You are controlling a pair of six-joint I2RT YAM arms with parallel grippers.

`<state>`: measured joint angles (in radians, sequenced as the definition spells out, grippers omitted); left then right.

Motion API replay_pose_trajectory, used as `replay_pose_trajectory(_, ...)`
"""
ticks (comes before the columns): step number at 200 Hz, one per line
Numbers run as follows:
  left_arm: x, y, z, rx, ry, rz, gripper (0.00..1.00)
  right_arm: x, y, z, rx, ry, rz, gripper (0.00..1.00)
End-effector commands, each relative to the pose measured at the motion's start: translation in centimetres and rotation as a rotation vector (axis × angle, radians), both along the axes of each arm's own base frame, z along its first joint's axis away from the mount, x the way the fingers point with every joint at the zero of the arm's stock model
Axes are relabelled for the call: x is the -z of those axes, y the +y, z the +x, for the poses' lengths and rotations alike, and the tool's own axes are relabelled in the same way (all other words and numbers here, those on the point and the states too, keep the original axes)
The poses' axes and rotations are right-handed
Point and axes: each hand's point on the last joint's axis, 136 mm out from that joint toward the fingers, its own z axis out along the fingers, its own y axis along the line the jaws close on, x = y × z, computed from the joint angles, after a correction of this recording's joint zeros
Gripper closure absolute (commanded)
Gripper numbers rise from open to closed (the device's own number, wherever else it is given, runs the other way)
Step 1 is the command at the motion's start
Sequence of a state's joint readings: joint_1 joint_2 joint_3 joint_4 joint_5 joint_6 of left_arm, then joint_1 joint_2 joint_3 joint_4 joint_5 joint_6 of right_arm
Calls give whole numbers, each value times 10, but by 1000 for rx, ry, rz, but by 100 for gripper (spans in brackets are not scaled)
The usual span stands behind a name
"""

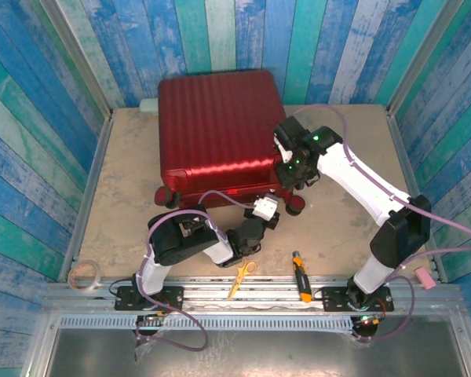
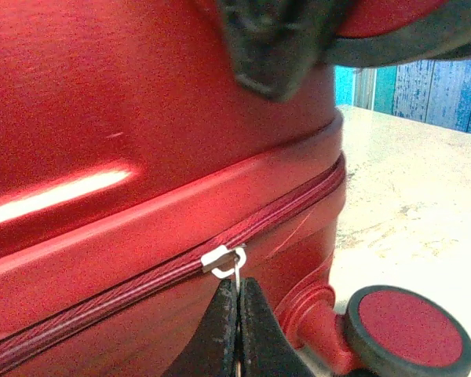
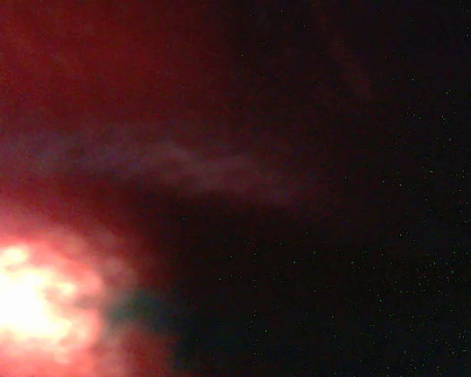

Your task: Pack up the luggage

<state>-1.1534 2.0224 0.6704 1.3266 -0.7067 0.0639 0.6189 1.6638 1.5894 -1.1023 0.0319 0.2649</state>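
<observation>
Tabletop (image 1: 125,181), left fingers (image 2: 229,314) pinching luggage (image 2: 141,118) zipper pull (image 2: 222,258)

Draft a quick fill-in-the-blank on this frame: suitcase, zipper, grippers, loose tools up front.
1. The left gripper is ____ on the silver zipper pull.
2. The right gripper sits at the dark-red suitcase's ____ edge.
3. The scissors have ____ handles.
4. The tape roll lies at the table's near-____ corner.
Missing words: shut; right; yellow; left.
</observation>
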Motion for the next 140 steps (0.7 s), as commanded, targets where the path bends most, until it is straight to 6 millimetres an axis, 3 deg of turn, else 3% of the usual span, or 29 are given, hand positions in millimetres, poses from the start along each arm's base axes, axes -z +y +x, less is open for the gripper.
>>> replay_pose_trajectory(1, 52, -54, -47, 291, 34, 229, 100, -30, 104, -22, -252, 13, 395, 99)
replay_pose_trajectory(53, 66, -97, -42, 322, 18, 332, 100, -48, 149, -41, -231, 34, 587, 100)
replay_pose_trajectory(80, 75, -115, -38, 330, 5, 382, 100, -53, 161, -46, -235, 36, 613, 99)
replay_pose_trajectory(140, 93, -151, -30, 320, -14, 514, 100, -33, 195, -61, -302, 73, 539, 99)
